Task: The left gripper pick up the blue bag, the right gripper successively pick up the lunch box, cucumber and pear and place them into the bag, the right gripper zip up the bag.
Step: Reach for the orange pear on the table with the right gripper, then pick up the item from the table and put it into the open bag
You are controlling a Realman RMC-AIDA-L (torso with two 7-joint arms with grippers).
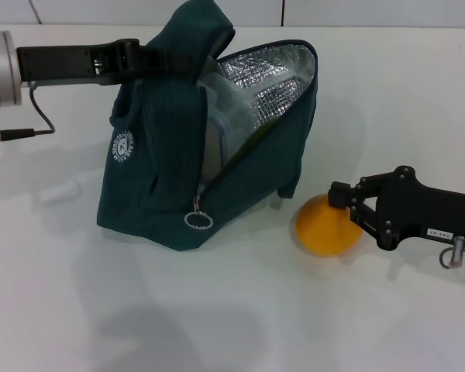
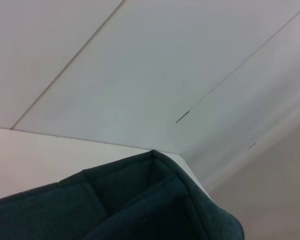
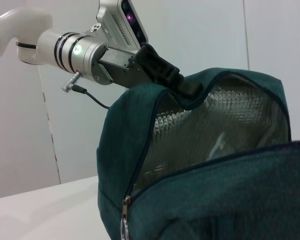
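The blue bag (image 1: 163, 178) stands open on the white table, its silver lining (image 1: 267, 89) showing. My left gripper (image 1: 159, 58) is shut on the bag's top fabric and holds it up; the right wrist view shows this gripper (image 3: 172, 80) from the other side, and the left wrist view shows bag fabric (image 2: 140, 205) only in its lower part. Inside the bag stands the clear lunch box (image 1: 215, 124), with a green strip of cucumber (image 1: 252, 143) beside it. The pear (image 1: 322, 226) sits on the table right of the bag. My right gripper (image 1: 349, 211) is closing on the pear's top.
The ring zipper pull (image 1: 198, 220) hangs at the bag's front corner, and the zipper (image 3: 125, 220) is open. The bag's front wall (image 3: 230, 200) fills the lower part of the right wrist view. White table (image 1: 217, 310) lies in front of the bag and pear.
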